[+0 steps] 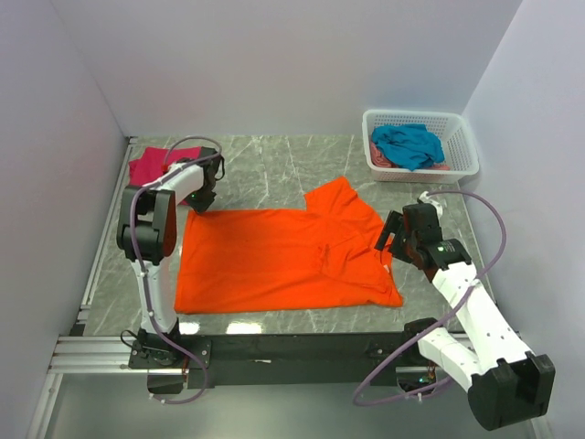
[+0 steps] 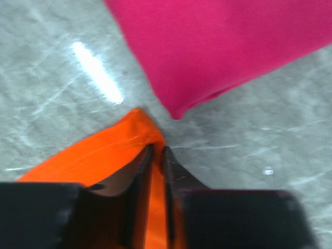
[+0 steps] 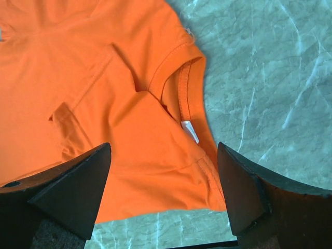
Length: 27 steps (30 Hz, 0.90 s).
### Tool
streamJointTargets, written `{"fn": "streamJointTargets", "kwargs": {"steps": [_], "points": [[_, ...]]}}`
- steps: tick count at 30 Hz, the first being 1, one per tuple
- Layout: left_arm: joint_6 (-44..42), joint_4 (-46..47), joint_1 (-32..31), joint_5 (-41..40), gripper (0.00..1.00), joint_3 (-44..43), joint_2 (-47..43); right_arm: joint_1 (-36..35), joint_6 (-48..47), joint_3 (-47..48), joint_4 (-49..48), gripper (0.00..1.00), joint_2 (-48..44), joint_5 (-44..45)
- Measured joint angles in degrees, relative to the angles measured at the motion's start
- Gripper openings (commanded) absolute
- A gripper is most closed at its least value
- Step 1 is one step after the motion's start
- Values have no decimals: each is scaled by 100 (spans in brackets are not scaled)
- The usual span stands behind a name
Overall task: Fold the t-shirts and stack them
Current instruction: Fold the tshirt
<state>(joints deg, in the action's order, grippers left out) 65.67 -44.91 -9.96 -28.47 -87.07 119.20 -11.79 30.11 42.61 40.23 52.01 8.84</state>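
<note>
A bright orange t-shirt lies spread flat across the middle of the table. My left gripper is at its far left corner, shut on the orange cloth, which runs between the two fingers. A folded magenta-pink t-shirt lies just beyond that corner, and shows large in the left wrist view. My right gripper hovers open over the shirt's right edge, by the collar and its white label. A teal-blue t-shirt sits bunched in the basket.
A white lattice basket stands at the back right corner, with a bit of pink cloth under the teal shirt. Walls close in the table on the left, back and right. A metal rail runs along the near edge.
</note>
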Motion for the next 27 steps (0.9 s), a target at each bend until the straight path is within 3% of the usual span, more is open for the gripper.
{"fn": "streamJointTargets", "kwargs": {"steps": [1, 2, 11, 19, 27], "points": [[13, -2, 0, -31, 4, 52, -31, 0, 0, 2, -11, 89, 37, 9], [46, -17, 0, -55, 1, 96, -57, 2, -2, 9, -26, 89, 94, 2], [-17, 168, -4, -70, 1, 393, -256, -127, -142, 710, -417, 88, 1169, -293], [-162, 494, -26, 81, 1, 807, -540, -791, -542, 3082, -662, 88, 3327, 83], [-258, 577, -31, 229, 1, 874, -603, -885, -929, 5790, -184, 87, 6238, 356]]}}
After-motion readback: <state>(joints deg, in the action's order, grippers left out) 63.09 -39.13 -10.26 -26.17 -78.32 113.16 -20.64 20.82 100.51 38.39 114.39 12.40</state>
